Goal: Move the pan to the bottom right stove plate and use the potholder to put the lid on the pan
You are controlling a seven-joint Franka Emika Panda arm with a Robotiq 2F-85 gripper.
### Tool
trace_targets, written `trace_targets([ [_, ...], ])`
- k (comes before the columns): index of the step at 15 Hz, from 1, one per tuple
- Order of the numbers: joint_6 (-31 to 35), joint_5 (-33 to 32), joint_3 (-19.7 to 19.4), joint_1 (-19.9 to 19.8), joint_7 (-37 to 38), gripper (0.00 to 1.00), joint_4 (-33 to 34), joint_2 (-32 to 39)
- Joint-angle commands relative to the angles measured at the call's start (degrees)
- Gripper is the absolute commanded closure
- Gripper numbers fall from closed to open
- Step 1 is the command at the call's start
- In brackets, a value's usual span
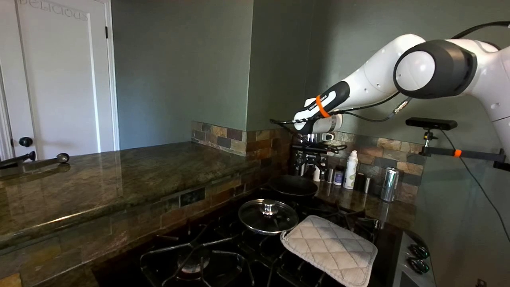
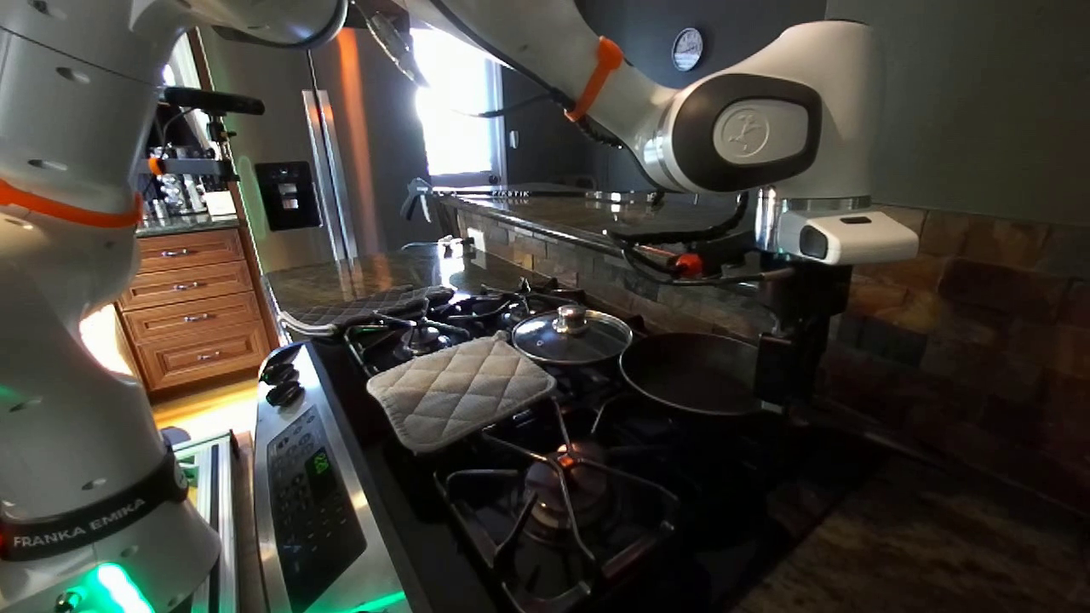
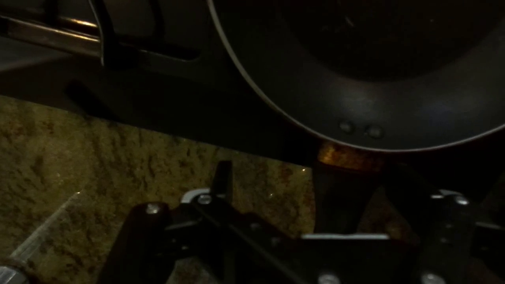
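the potholder [image 2: 460, 393] was cream with diamond stitching, the pan [image 2: 688, 373] near-black, the lid [image 2: 572, 340] silver-rimmed, the gripper [image 2: 781, 393] black. the arm [image 1: 369, 77] was white with orange bands [image 2: 593, 78], the countertop [image 1: 139, 175] mottled brown and green, the door [image 1: 55, 87] white.

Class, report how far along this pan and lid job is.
Done: no full step; the pan sits away from what looks like the bottom right burner. In hand: the open gripper is at the pan's handle, not yet gripping. Left: moving the pan, then using the potholder, lying on the stove, to put on the lid, which rests beside the pan.
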Motion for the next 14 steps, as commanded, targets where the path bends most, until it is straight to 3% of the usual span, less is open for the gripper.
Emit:
trace_targets([
  [1,0.9,2.6,0.2,-0.5,0.1,0.0,1.8,1.9],
  [10,0.5,5.3,0.5,-0.8,1.3,0.0,6.8,6.4],
  [12,0.3,5.3,0.5,-0.7,1.3,0.12,7.5,7.0],
  [13,0.0,5.3,0.5,-0.7,1.3,0.29,7.9,7.2],
  [14,-0.1,5.3,0.5,-0.7,1.4,0.32,8.1,7.4],
])
